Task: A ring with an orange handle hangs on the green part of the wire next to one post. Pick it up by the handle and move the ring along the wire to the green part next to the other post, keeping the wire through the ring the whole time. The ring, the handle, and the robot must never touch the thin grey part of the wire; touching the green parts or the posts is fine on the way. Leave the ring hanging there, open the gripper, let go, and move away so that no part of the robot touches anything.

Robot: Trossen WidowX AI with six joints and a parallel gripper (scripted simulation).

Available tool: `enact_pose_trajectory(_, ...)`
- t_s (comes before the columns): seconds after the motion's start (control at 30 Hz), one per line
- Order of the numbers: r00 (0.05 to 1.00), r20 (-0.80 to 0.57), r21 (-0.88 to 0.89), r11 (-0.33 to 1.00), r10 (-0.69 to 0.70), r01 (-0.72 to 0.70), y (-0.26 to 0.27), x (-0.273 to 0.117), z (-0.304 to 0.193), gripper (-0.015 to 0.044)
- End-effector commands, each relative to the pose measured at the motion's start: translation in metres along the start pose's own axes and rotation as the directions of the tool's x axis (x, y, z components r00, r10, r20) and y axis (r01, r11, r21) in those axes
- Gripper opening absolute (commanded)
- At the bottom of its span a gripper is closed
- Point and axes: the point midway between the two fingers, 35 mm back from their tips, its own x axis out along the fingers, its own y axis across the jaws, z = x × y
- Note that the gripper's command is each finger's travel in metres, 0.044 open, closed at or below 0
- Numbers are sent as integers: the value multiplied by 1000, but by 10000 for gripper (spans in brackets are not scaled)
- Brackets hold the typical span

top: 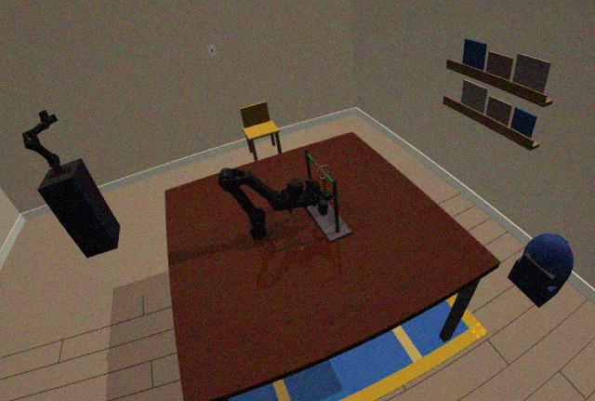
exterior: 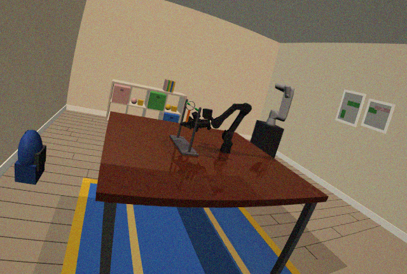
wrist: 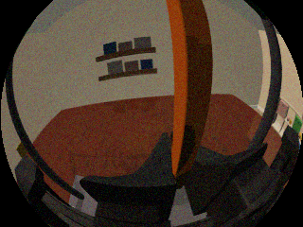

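The ring (top: 317,171) (exterior: 194,105) stands around the grey middle stretch of the wire, between the far green part (top: 310,158) (exterior: 187,102) and the near green part (top: 329,178) (exterior: 197,109). Whether it touches the wire is too small to tell. The orange handle (exterior: 187,115) (wrist: 180,85) hangs below the ring. My gripper (exterior: 189,123) (wrist: 169,136) is shut on the handle's lower part, beneath the wire and between the near post (top: 336,208) (exterior: 194,130) and the far post (top: 308,166) (exterior: 179,130). In the top view the fingertips are partly hidden.
The posts rise from a grey base plate (top: 337,234) (exterior: 184,147) on the brown table (top: 288,314) (exterior: 147,172). The arm reaches in from one side of the stand, with its forearm well clear of the near post. Shelves, a chair and a second arm on a pedestal are away from the table.
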Motion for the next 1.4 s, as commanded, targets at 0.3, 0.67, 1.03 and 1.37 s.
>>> enact_pose_trajectory(0.3, 999, 4, 9, 999, -48, 48, 12, 0, 2, -150)
enact_pose_trajectory(0.67, 999, 4, 10, 999, -46, 46, 23, 1, 2, -150)
enact_pose_trajectory(1.03, 1000, 4, 4, 1000, 24, -24, 35, 2, 2, -150)
enact_pose_trajectory(1.37, 993, 3, -5, 993, 119, -119, 47, 1, 2, -150)
